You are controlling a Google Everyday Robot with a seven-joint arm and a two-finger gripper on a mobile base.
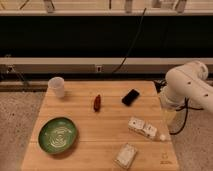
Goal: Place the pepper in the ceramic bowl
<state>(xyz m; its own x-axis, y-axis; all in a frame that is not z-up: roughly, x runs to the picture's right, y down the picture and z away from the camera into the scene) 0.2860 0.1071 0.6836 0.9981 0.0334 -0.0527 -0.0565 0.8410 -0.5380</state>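
The pepper [97, 102] is a small dark red-brown chili lying on the wooden table [100, 135], a little behind its middle. The ceramic bowl [57, 135] is green with pale swirls inside and sits empty at the front left. My white arm [190, 85] bends in from the right. My gripper [169, 118] hangs at its lower end beside the table's right edge, far right of the pepper and far from the bowl. It holds nothing that I can see.
A white plastic cup [56, 86] stands at the back left corner. A black phone-like rectangle [130, 97] lies right of the pepper. White packets [141, 127] and another packet [125, 155] lie front right. A ledge with cables runs behind the table.
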